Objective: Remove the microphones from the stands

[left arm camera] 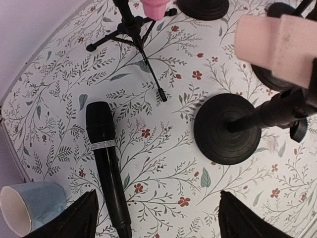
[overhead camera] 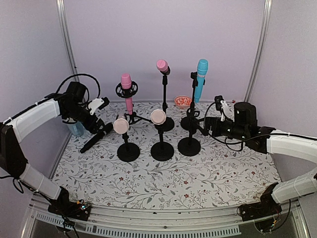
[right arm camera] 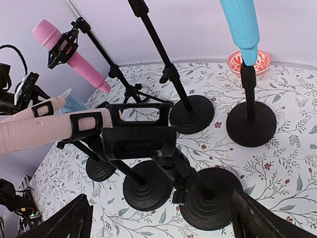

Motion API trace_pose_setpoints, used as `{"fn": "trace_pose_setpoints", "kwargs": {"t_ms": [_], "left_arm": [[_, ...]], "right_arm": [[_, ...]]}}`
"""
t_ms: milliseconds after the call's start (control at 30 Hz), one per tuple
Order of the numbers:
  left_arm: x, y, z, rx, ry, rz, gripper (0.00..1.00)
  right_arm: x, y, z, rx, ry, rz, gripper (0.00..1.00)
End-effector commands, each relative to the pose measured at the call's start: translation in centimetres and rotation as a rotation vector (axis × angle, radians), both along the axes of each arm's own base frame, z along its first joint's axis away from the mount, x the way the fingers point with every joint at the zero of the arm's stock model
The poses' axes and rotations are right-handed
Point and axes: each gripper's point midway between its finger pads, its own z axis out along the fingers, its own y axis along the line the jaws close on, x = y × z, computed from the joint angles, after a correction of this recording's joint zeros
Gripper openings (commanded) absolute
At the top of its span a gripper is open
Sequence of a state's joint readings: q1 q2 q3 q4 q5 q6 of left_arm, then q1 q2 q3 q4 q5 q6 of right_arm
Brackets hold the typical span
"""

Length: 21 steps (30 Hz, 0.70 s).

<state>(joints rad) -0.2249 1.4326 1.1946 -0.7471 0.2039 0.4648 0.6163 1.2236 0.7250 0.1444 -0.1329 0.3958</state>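
Directly beneath the left gripper (left arm camera: pixel 158 194), the black microphone (left arm camera: pixel 102 153) lies flat on the flowered table (left arm camera: pixel 163 163), off every stand. Its tail end sits just inside the left finger, with no contact showing. Those fingers are spread wide, holding nothing.

Just outside that left finger sits a pale blue cup (left arm camera: pixel 27 208). Ahead and to the right there's a round black stand base (left arm camera: pixel 225 130), a pale pink microphone (left arm camera: pixel 277 42) clipped above it. Farther ahead are the legs of a tripod stand (left arm camera: pixel 130 34).

Over to the right gripper (right arm camera: pixel 162 198): its fingers are wide apart too, gripping nothing, and it faces an empty black clip (right arm camera: pixel 138 141) right in front. Ahead and to its left a hot pink microphone (right arm camera: pixel 74 54) tilts in a cradle. Ahead on the right a blue microphone (right arm camera: pixel 240 25) stands upright, with a red bowl (right arm camera: pixel 248 60) behind it.
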Motion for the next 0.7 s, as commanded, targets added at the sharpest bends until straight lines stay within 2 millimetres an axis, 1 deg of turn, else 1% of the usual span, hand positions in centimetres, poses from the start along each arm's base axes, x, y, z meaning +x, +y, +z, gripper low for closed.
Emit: {"fn": "trace_pose_setpoints", "kwargs": {"t_ms": [0,67,167,267,300,400,533,567,667], "left_arm": [[-0.4,-0.8,0.9,-0.024,-0.003,-0.032,0.85],[-0.5,-0.9,0.9,-0.024,0.001,-0.034,0.85],[-0.6,-0.8,0.8,-0.023,0.004,-0.035,0.85],[-0.6,-0.8,0.9,-0.022,0.006,-0.037,0.85],[-0.7,-0.8,0.9,-0.020,0.005,-0.039,0.85],[-0.7,-0.8,1.0,-0.017,0.004,-0.041,0.85],[-0.8,-0.8,1.1,-0.016,0.004,-0.043,0.85],[-0.8,-0.8,1.0,-0.017,0.006,-0.046,0.85],[-1.0,-1.0,1.1,-0.023,0.009,-0.056,0.85]], "right_arm": [[0.6,1.1,1.8,-0.053,-0.121,0.025,0.99],[1.2,1.8,2.0,-0.094,-0.139,0.031,0.99],[2.5,2.6,1.3,-0.172,-0.149,0.025,1.00],[3.8,3.1,1.3,-0.219,-0.172,0.001,0.96],[4.2,3.2,1.3,-0.233,-0.178,-0.010,0.93],[5.3,3.5,1.1,-0.264,-0.187,-0.029,0.80],[5.7,3.6,0.6,-0.296,-0.192,-0.033,0.61],[5.8,3.4,0.4,-0.307,-0.194,-0.041,0.52],[5.6,2.4,-0.1,-0.341,-0.198,-0.068,0.34]]}}
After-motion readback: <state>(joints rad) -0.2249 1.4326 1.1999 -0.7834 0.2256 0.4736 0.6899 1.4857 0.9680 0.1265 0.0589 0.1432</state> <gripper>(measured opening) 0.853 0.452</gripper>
